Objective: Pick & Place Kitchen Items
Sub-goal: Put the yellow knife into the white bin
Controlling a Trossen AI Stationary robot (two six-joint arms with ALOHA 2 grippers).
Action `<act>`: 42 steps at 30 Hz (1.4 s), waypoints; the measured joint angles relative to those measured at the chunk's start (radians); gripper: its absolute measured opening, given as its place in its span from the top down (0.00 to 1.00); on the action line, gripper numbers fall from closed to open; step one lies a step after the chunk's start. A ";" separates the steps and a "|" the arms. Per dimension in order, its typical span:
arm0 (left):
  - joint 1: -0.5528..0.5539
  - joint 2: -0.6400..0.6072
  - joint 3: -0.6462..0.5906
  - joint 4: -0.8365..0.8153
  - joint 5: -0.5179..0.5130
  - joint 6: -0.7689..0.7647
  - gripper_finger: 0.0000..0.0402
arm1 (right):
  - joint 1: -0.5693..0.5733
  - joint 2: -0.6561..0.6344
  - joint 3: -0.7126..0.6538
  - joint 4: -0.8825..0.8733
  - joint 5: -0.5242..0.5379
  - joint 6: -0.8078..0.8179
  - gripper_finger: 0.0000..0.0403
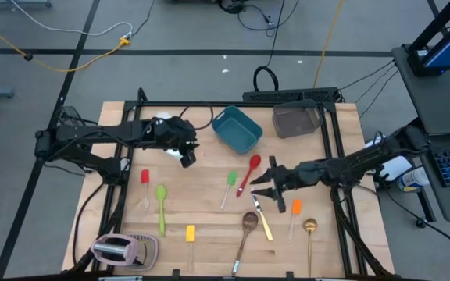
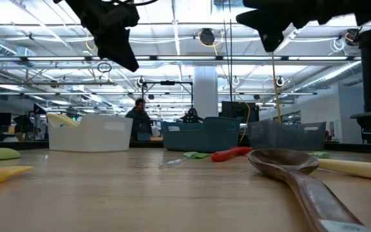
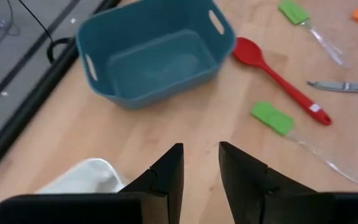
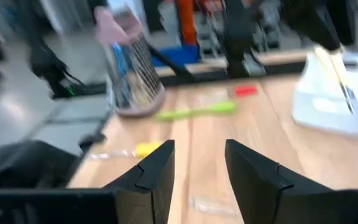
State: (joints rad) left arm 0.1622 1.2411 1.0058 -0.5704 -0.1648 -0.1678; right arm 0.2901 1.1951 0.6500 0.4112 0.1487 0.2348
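Note:
Slim utensils lie flat on the wooden table: a red spoon (image 1: 250, 173), a green spatula (image 1: 229, 186), a green spoon (image 1: 161, 204), a red spatula (image 1: 144, 184), a yellow spatula (image 1: 191, 236), a wooden spoon (image 1: 244, 229), a cream-handled knife (image 1: 263, 222), an orange spatula (image 1: 294, 211) and a gold spoon (image 1: 309, 232). My left gripper (image 1: 188, 154) (image 3: 201, 168) is open and empty, raised by the white tub (image 3: 86, 177). My right gripper (image 1: 258, 189) (image 4: 201, 168) is open and empty, raised above the table near the red spoon's handle and the knife's blade.
A teal tub (image 1: 237, 129) and a smoky-grey tub (image 1: 297, 119) stand at the far side. The white tub (image 2: 95, 132) is mostly hidden under my left arm in the high view. A pinkish utensil holder lies at the near left corner. A person (image 2: 137, 113) shows in the room beyond.

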 joint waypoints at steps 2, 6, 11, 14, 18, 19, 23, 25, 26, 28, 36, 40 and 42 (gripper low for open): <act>-0.016 0.000 0.000 -0.005 -0.003 -0.035 0.74 | 0.025 0.031 0.061 -0.161 0.041 0.071 0.67; -0.034 0.000 0.000 -0.004 -0.019 -0.047 0.74 | 0.065 0.132 0.155 -0.403 0.055 0.259 0.67; -0.041 0.000 0.000 -0.004 -0.019 -0.047 0.74 | 0.091 0.237 0.230 -0.621 -0.046 0.489 0.67; -0.040 0.000 -0.001 -0.004 -0.020 -0.042 0.74 | 0.098 0.285 0.230 -0.686 -0.121 0.608 0.67; -0.040 0.000 -0.001 -0.004 -0.021 0.007 0.74 | 0.122 0.349 0.226 -0.709 -0.178 0.646 0.67; -0.040 0.000 -0.001 -0.004 -0.021 0.021 0.74 | 0.127 0.361 0.225 -0.710 -0.176 0.651 0.67; -0.040 0.000 -0.001 -0.003 -0.022 0.031 0.74 | 0.136 0.406 0.225 -0.699 -0.124 0.663 0.67; -0.040 0.000 -0.001 -0.003 -0.022 0.031 0.74 | 0.137 0.424 0.224 -0.687 -0.091 0.662 0.67; -0.040 0.000 -0.001 -0.003 -0.022 0.031 0.74 | 0.137 0.431 0.224 -0.681 -0.074 0.661 0.67; -0.040 0.000 -0.001 -0.003 -0.022 0.031 0.74 | 0.137 0.444 0.224 -0.671 -0.043 0.647 0.67; -0.040 0.000 -0.001 -0.004 -0.021 0.015 0.74 | 0.137 0.477 0.226 -0.614 -0.042 0.638 0.67; -0.040 0.000 -0.001 -0.004 -0.021 -0.001 0.74 | 0.137 0.477 0.226 -0.606 -0.039 0.598 0.67; -0.041 0.000 -0.001 -0.004 -0.021 -0.003 0.74 | 0.137 0.477 0.226 -0.629 -0.037 0.566 0.67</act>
State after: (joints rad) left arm 0.1217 1.2415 1.0050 -0.5747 -0.1854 -0.1707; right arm 0.4267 1.6722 0.8761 -0.2181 0.1116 0.8006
